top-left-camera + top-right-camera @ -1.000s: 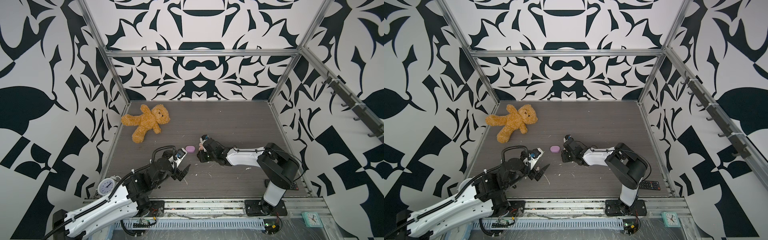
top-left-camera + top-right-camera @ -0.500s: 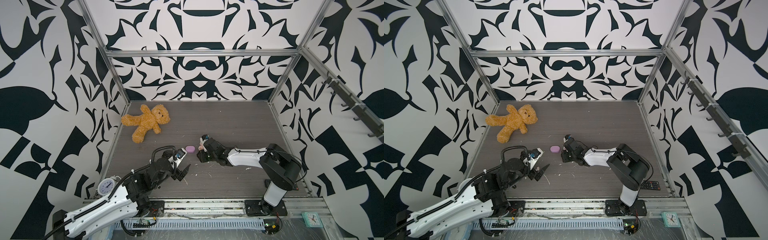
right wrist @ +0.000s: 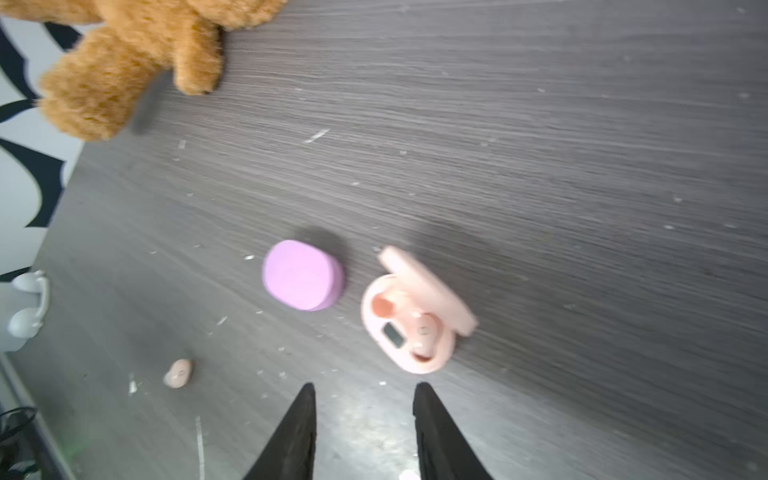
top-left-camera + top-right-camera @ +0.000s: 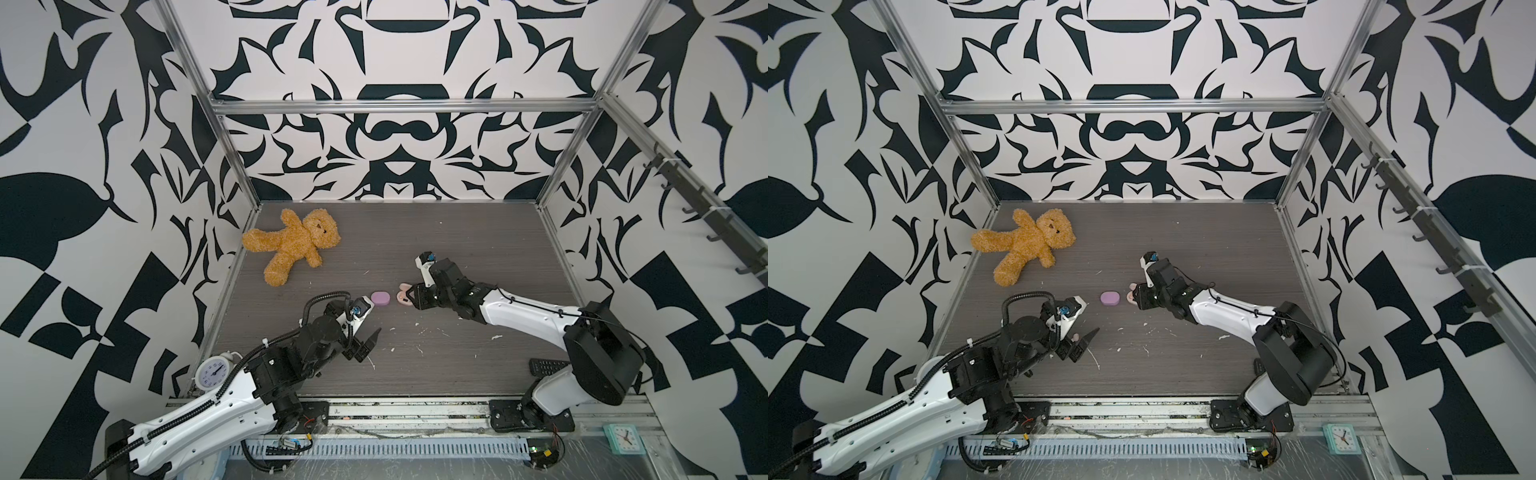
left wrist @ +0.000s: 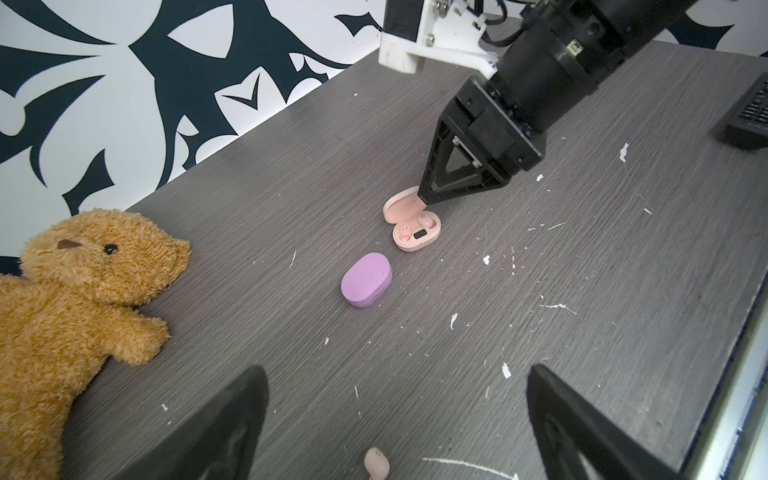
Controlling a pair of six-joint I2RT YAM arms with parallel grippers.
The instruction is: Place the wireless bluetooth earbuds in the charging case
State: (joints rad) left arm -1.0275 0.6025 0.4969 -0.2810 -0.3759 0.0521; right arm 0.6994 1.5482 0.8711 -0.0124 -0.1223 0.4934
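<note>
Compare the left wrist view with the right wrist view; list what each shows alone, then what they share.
Left wrist only: the black remote and the open left gripper. Right wrist only: the white alarm clock. Both: the open peach case, the closed lilac case, the loose peach earbud, the teddy bear, the right gripper.

arms [image 4: 523, 320]: white shells, black joints | cable [image 4: 326, 294]: black ribbed | left hand [image 5: 397, 370], right hand [image 3: 365, 388]: black
</note>
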